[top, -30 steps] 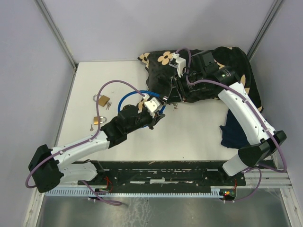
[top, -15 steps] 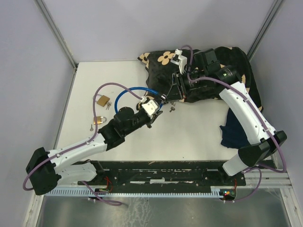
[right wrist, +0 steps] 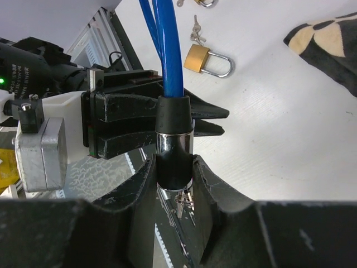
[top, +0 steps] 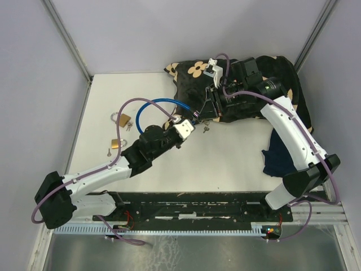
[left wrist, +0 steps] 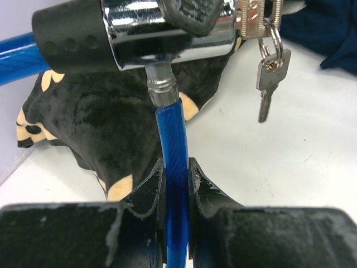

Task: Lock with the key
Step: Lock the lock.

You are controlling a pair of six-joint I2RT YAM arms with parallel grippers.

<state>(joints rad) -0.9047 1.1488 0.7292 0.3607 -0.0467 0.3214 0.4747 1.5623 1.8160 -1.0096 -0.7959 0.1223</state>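
Cable lock: the blue cable (top: 151, 105) arcs over mid-table, and its chrome barrel (left wrist: 167, 28) is held off the surface just near of the flowered cloth (top: 282, 68).
Cable end: the metal ferrule (left wrist: 159, 84) butts into the barrel. How deep it sits I cannot tell.
Key: the key (left wrist: 254, 22) is in the barrel's end, and a spare key (left wrist: 270, 75) dangles from its ring.
Right gripper (right wrist: 174, 167): pinching the barrel.
Left gripper (left wrist: 175, 173): clamped on the cable just below the ferrule.
Change: within the last second the left wrist closed in on the barrel, and the loop bowed wider toward the far side.
Meaning: insertion looks done or nearly so. Turning the key remains, with both grippers occupied.
Left side: two brass padlocks (top: 121, 119) lie well apart from the work.
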